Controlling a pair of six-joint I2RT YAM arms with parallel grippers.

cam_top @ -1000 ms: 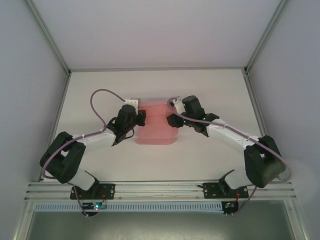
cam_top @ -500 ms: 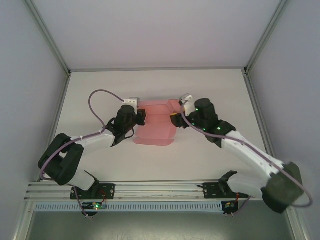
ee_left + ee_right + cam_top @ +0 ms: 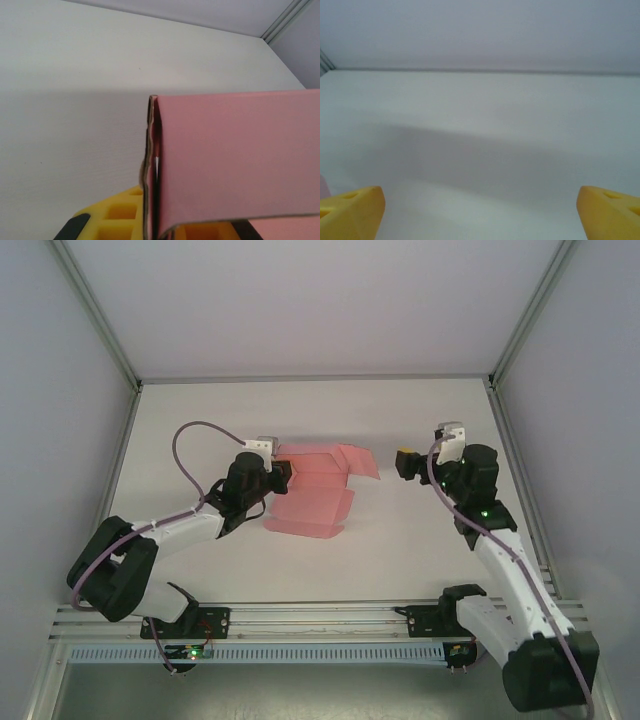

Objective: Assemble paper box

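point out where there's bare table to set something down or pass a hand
Bare table runs along the far wall beyond the paper box, between the box and the open right gripper, and between the box and the near rail. Crowded: the box's left edge, where the left gripper clamps it.

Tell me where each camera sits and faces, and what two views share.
Top external: above, behind bases, looking down on table, both arms, paper box.
Left wrist: on left arm, facing paper box held in left jaws.
Right wrist: on right arm, facing table, wall; right jaws open.
Top and left wrist share paper box.
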